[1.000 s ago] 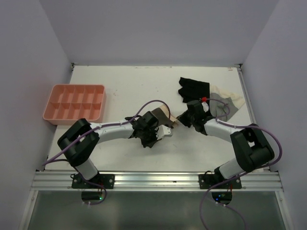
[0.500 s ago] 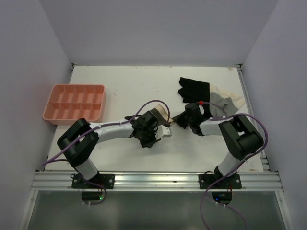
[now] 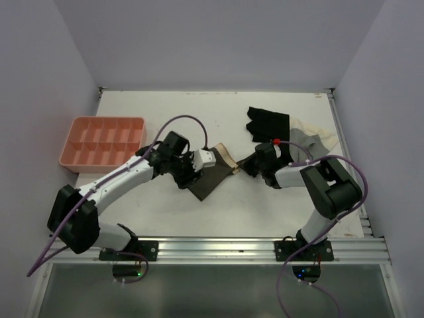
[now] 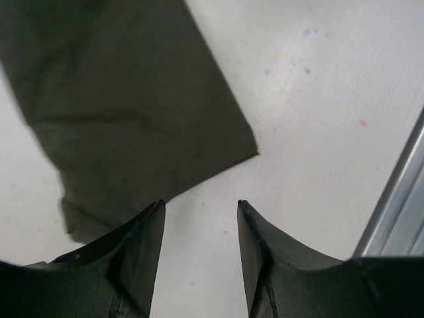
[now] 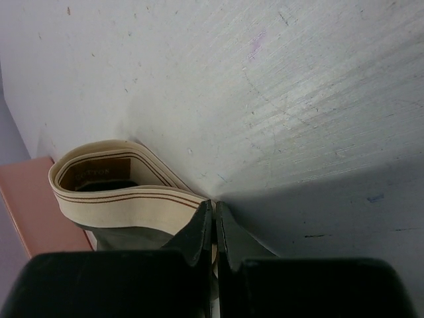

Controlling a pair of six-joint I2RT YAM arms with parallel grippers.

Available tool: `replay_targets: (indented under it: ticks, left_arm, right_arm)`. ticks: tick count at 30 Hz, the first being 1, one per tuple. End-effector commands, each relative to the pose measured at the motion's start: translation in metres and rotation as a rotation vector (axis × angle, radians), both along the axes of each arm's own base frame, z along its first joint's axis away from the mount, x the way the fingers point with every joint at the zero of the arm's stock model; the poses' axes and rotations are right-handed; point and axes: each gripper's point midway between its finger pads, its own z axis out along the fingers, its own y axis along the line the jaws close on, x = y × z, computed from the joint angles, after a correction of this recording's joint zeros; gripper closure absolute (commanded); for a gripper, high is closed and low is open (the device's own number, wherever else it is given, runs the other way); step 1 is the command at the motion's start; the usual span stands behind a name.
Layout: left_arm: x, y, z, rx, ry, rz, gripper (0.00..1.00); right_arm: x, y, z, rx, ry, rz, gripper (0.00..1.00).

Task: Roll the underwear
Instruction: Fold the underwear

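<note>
The underwear point(image 3: 211, 177) is dark brown with a pale beige waistband point(image 3: 226, 159) and lies mid-table, spread in a flat strip. In the left wrist view its dark fabric point(image 4: 132, 112) ends in a corner just ahead of my fingers. My left gripper point(image 3: 191, 176) point(image 4: 201, 205) is open at its near-left edge, with only bare table between the fingers. My right gripper point(image 3: 248, 165) point(image 5: 213, 209) is shut on the edge of the waistband point(image 5: 119, 192), which curls in a loop to its left.
A pink compartment tray point(image 3: 106, 141) stands at the left. A black garment point(image 3: 267, 122) and a grey-and-cream garment point(image 3: 311, 140) lie at the back right, behind the right arm. A metal rail point(image 3: 212, 248) point(image 4: 397, 199) runs along the near table edge.
My left gripper has opened and let go of the underwear, and the arm has swung back to the left. The fabric now lies flatter. The right gripper keeps its hold.
</note>
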Motion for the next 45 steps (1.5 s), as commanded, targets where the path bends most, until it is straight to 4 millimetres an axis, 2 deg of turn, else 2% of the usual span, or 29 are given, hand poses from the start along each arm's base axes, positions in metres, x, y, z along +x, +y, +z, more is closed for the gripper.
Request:
replay_targets:
  ticks: [1, 2, 5, 6, 8, 9, 12, 15, 17, 18, 19, 20, 21, 22, 23, 24, 25, 26, 27, 30, 33, 35, 37, 38, 41, 42, 45]
  left_arm:
    - [0.039, 0.008, 0.036, -0.115, -0.078, 0.107, 0.5]
    - [0.045, 0.009, 0.034, -0.125, -0.071, 0.139, 0.51]
    - [0.065, 0.018, 0.011, -0.123, -0.025, 0.238, 0.6]
    - [0.07, 0.022, -0.005, -0.108, 0.022, 0.294, 0.64]
    - [0.085, 0.031, -0.017, -0.123, 0.052, 0.369, 0.66]
    - [0.087, 0.036, -0.032, -0.103, 0.084, 0.395, 0.67]
    - [0.087, 0.04, -0.06, -0.074, 0.145, 0.417, 0.69]
    - [0.089, 0.045, -0.079, -0.025, 0.158, 0.412, 0.71]
    - [0.097, 0.048, -0.081, -0.001, 0.125, 0.399, 0.71]
    - [0.103, 0.047, -0.08, -0.004, 0.112, 0.386, 0.7]
    - [0.107, 0.047, -0.078, -0.006, 0.099, 0.373, 0.68]
    - [0.108, 0.046, -0.075, -0.005, 0.077, 0.323, 0.66]
    - [0.113, 0.042, -0.066, -0.027, 0.054, 0.282, 0.62]
    - [0.101, 0.034, -0.06, -0.061, 0.098, 0.204, 0.57]
    - [0.102, 0.032, -0.055, -0.069, 0.067, 0.13, 0.55]
    - [0.107, 0.027, -0.04, -0.092, 0.034, 0.094, 0.52]
    - [0.106, 0.025, -0.034, -0.107, 0.025, 0.058, 0.51]
    - [0.105, 0.025, -0.029, -0.106, 0.004, 0.017, 0.51]
    - [0.106, 0.023, -0.015, -0.121, -0.029, -0.009, 0.51]
    - [0.108, 0.02, 0.01, -0.155, -0.115, -0.05, 0.51]
    - [0.103, 0.015, 0.024, -0.176, -0.132, -0.058, 0.52]
    - [0.095, 0.012, 0.022, -0.177, -0.094, -0.032, 0.54]
    - [0.086, 0.008, 0.012, -0.154, -0.067, -0.023, 0.58]
    - [0.083, 0.006, 0.008, -0.155, -0.04, 0.014, 0.59]
    - [0.068, 0.005, -0.013, -0.126, 0.03, 0.031, 0.63]
    - [0.058, 0.004, -0.025, -0.1, 0.058, 0.025, 0.64]
    - [0.048, -0.001, -0.044, -0.068, 0.088, 0.028, 0.65]
  right_arm:
    - [-0.04, -0.033, -0.051, -0.181, 0.164, 0.011, 1.0]
    - [-0.04, -0.033, -0.052, -0.183, 0.164, 0.011, 1.0]
    - [-0.043, -0.033, -0.053, -0.185, 0.17, 0.016, 1.0]
    - [-0.043, -0.035, -0.054, -0.187, 0.171, 0.014, 1.0]
    - [-0.044, -0.036, -0.052, -0.191, 0.168, 0.009, 1.0]
    - [-0.046, -0.038, -0.053, -0.195, 0.173, 0.008, 1.0]
    - [-0.052, -0.038, -0.053, -0.189, 0.178, 0.012, 1.0]
    - [-0.062, -0.034, -0.049, -0.158, 0.177, 0.024, 1.0]
    - [-0.066, -0.032, -0.04, -0.146, 0.159, 0.024, 1.0]
    - [-0.073, -0.031, -0.041, -0.153, 0.166, 0.037, 0.95]
    - [-0.075, -0.029, -0.037, -0.15, 0.157, 0.044, 0.89]
    - [-0.077, -0.027, -0.034, -0.149, 0.153, 0.053, 0.77]
    - [-0.079, -0.025, -0.025, -0.138, 0.131, 0.062, 0.71]
    - [-0.08, -0.025, -0.021, -0.142, 0.122, 0.073, 0.68]
    - [-0.081, -0.026, -0.017, -0.142, 0.114, 0.074, 0.63]
    - [-0.078, -0.025, 0.0, -0.127, 0.069, 0.074, 0.61]
    - [-0.08, -0.029, 0.005, -0.153, 0.06, 0.089, 0.59]
    - [-0.079, -0.03, 0.015, -0.164, 0.033, 0.094, 0.58]
    - [-0.071, -0.033, 0.036, -0.173, -0.033, 0.081, 0.58]
    - [-0.063, -0.043, 0.065, -0.232, -0.121, 0.074, 0.61]
    - [-0.048, -0.039, 0.093, -0.28, -0.219, 0.116, 0.75]
    - [-0.041, -0.033, 0.089, -0.303, -0.202, 0.152, 0.85]
    - [-0.032, -0.018, 0.094, -0.283, -0.217, 0.203, 0.91]
    - [-0.031, -0.013, 0.08, -0.286, -0.184, 0.224, 0.95]
    - [-0.024, -0.007, 0.072, -0.269, -0.168, 0.224, 0.95]
    - [-0.022, -0.007, 0.071, -0.268, -0.173, 0.215, 0.95]
    - [-0.015, -0.016, 0.076, -0.307, -0.201, 0.179, 0.94]
